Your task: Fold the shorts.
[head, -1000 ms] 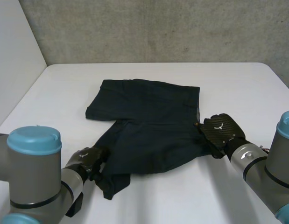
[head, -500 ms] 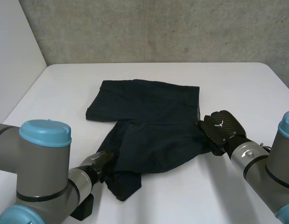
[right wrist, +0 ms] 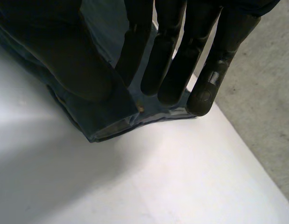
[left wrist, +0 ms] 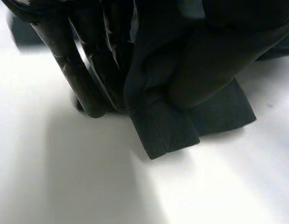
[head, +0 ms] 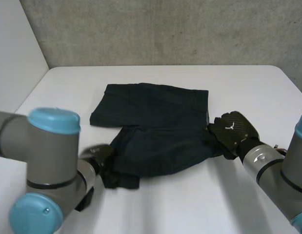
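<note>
Dark navy shorts [head: 155,122] lie spread across the middle of a white table [head: 199,204]. The left hand [head: 101,155] grips the hem of the near leg, fingers [left wrist: 90,79] curled against the bunched cloth. The right hand [head: 233,130] pinches the near corner of the waistband between its thumb and straight fingers [right wrist: 170,70]. The far leg lies flat.
</note>
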